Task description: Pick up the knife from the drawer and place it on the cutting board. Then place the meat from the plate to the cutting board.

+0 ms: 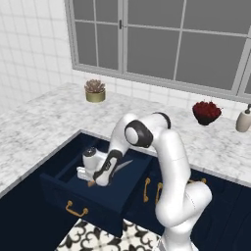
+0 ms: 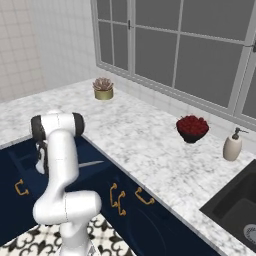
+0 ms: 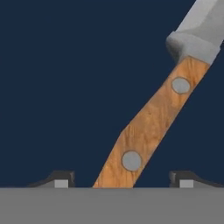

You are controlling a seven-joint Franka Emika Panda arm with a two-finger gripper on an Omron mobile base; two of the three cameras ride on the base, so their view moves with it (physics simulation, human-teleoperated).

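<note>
The navy drawer (image 1: 88,198) stands pulled open under the marble counter, its brass handle on the front. The knife (image 3: 151,124) lies on the drawer floor; its wooden handle with two rivets runs up to the silver blade (image 1: 123,163). My gripper (image 3: 123,179) is down inside the drawer, open, with a fingertip (image 3: 61,179) on either side of the handle and a gap on both sides. From the left base camera the gripper (image 1: 89,180) sits at the handle end. The blade (image 2: 90,164) pokes out beside my arm. The cutting board, plate and meat are out of view.
On the marble counter (image 1: 54,122) stand a potted succulent (image 1: 95,91), a dark bowl of red fruit (image 1: 206,112) and a soap dispenser (image 1: 243,119). A dark sink (image 2: 240,210) lies far right. Navy cabinet doors with brass handles (image 1: 147,188) adjoin the drawer.
</note>
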